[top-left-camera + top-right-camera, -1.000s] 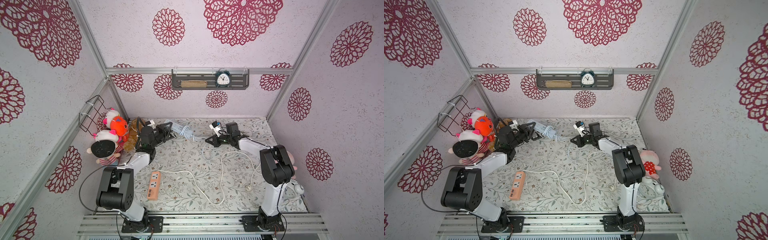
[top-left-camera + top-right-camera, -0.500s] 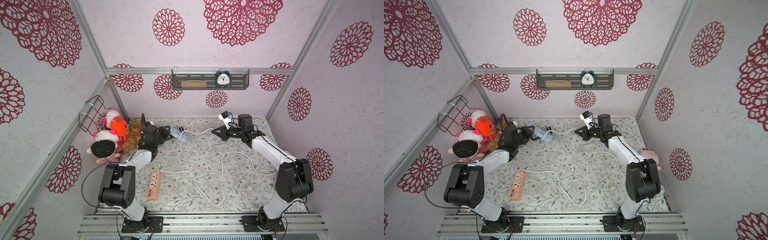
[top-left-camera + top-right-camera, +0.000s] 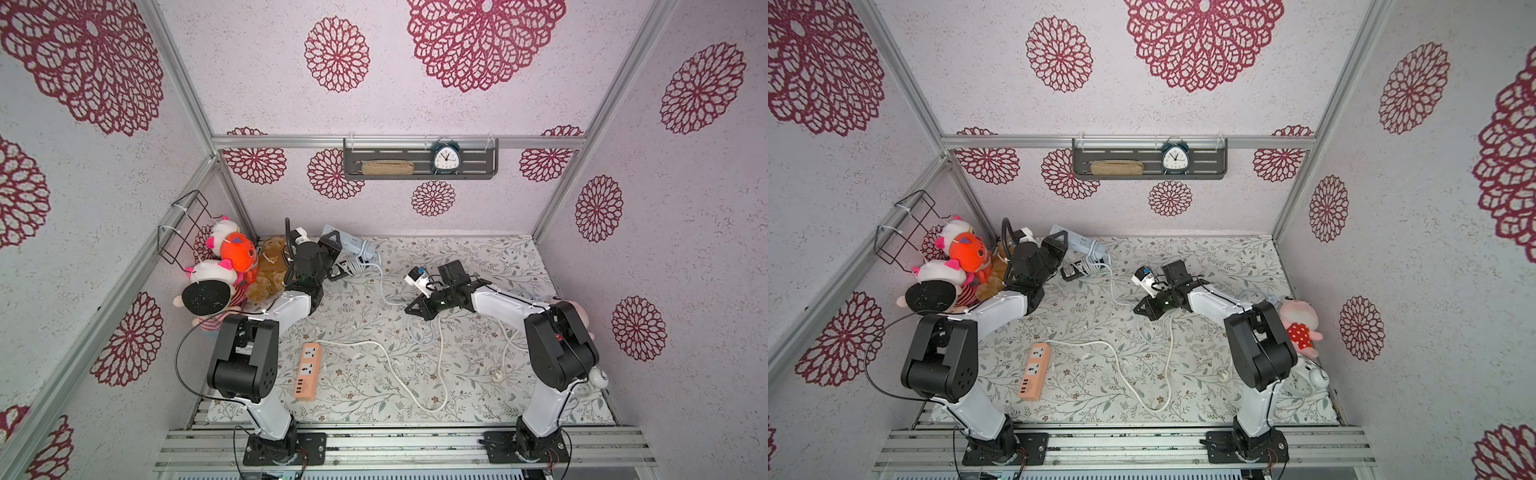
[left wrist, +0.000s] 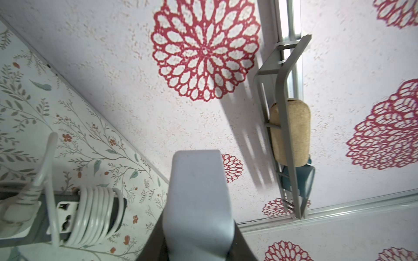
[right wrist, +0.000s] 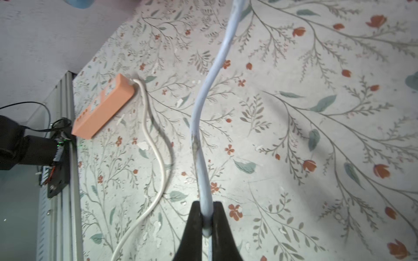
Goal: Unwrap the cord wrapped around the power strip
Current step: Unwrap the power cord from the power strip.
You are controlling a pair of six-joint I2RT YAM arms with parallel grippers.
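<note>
The power strip (image 3: 351,240) sits near the back-left corner of the table (image 3: 357,307), close to the back edge. The left gripper (image 3: 336,254) is pressed onto a pale flat body that I take for the strip's bare end, its jaws held wide by it. In the left wrist view a tight coil (image 4: 95,212) of white turns remains around a socket-faced section just beside it (whether both are one body I cannot tell). The right gripper (image 5: 204,217) pinches the cord (image 5: 199,113) between its black tips, nearer the middle of the table.

By my judgement the strip is rigid, light and smooth, so a sideways pull may twist it in the grip; it is best held on a bare end, clear of the turns. The cord looks soft yet springy and will likely keep its curl; it is better taken close to the coil, so each circuit lifts one turn without dragging slack.

Half a second ago the right gripper stood high near the back edge, the cord arching to it; now it is lower and nearer the front; the left gripper has turned, swinging the strip towards the back.
</note>
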